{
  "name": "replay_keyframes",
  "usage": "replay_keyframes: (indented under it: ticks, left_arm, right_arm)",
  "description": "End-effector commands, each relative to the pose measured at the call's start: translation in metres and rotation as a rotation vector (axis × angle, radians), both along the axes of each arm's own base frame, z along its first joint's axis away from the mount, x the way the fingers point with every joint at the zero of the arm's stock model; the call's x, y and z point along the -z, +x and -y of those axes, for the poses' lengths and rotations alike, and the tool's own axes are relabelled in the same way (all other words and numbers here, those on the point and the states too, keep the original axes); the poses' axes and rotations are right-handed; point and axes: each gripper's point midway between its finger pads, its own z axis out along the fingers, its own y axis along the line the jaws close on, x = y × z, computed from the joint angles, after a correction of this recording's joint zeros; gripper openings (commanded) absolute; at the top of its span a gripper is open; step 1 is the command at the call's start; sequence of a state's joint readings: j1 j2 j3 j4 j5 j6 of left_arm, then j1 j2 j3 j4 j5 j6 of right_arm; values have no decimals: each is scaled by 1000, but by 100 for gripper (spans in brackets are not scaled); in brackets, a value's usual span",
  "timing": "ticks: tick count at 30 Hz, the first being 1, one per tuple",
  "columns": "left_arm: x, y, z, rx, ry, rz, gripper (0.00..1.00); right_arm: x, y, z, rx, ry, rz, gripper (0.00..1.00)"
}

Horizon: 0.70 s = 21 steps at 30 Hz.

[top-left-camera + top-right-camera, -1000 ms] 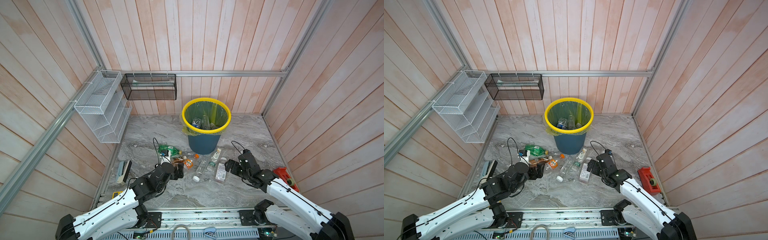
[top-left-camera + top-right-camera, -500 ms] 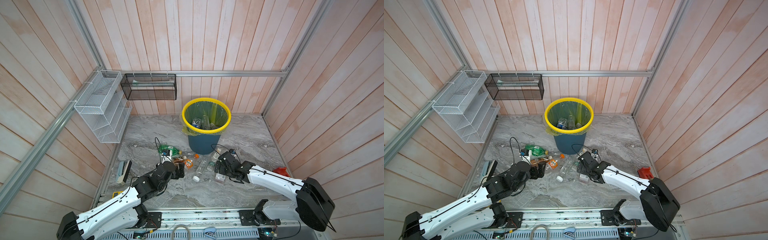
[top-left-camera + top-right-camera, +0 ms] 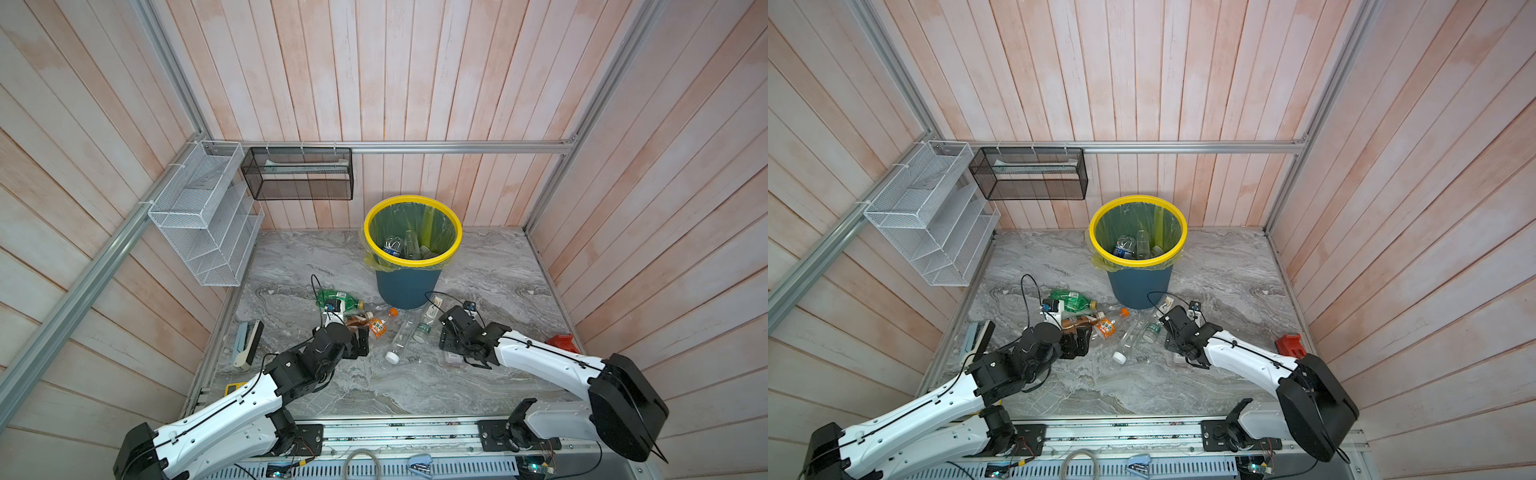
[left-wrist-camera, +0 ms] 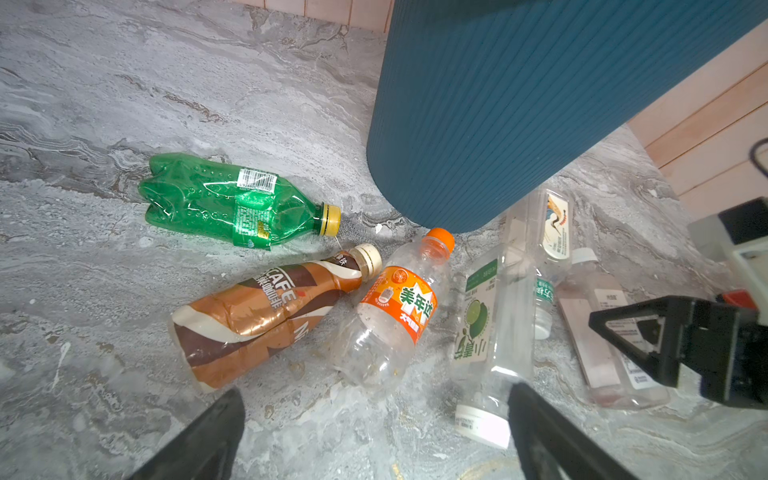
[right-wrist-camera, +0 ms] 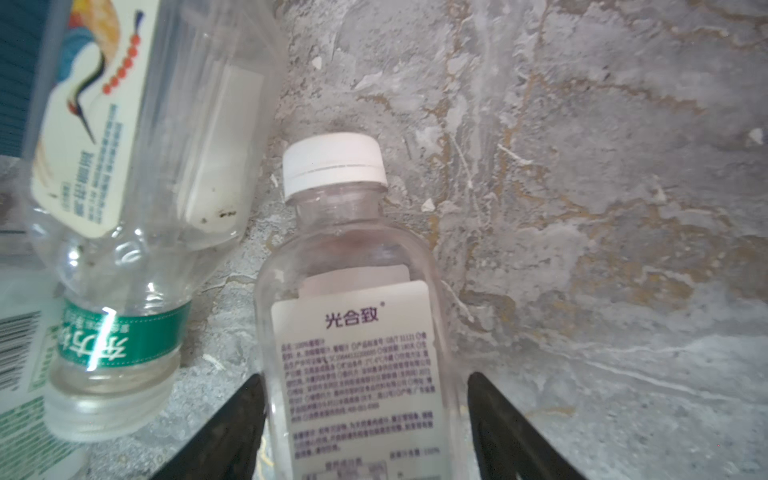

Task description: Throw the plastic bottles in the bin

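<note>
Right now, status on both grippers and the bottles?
Left gripper open near brown bottle. Right gripper straddles white-capped bottle, grip unconfirmed. Green-banded bottle lies close beside it.

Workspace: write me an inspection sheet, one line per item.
Surface: grey marble tabletop, stained.
Job's things: bin upright, bottles inside; green bottle, brown bottle, orange-label bottle, white-capped bottle lying beside it.
Clutter: red object right; black-and-grey tool left.
Pincers: left pincer open near brown bottle; right pincer straddles white-capped bottle, grip unclear.
Cables: black cable loops at both wrists.
Surroundings: wood-panel walls; white wire rack, black mesh basket.
</note>
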<state>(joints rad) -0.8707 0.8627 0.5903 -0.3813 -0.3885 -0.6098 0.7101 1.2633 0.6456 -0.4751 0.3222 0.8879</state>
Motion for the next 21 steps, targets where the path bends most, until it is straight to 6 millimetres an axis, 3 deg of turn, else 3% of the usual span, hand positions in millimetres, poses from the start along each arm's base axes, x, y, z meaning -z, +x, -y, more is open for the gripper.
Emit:
replay_keyframes:
  ticks: [1, 5, 9, 15, 21]
  left_arm:
    - [2, -1, 2, 21, 7, -9, 100]
    - [2, 0, 6, 32, 0, -11, 100]
    - [3, -1, 8, 37, -4, -19, 100]
    - [6, -3, 4, 26, 1, -28, 100]
    - [7, -4, 2, 22, 5, -35, 100]
  right_arm:
    - [4, -9, 19, -12, -64, -19, 81]
    - [6, -9, 11, -84, -65, -46, 93]
    - [7, -8, 4, -137, -76, -64, 96]
    - [15, -7, 5, -212, -154, -118, 86]
    - [21, -3, -5, -274, -159, -151, 70]
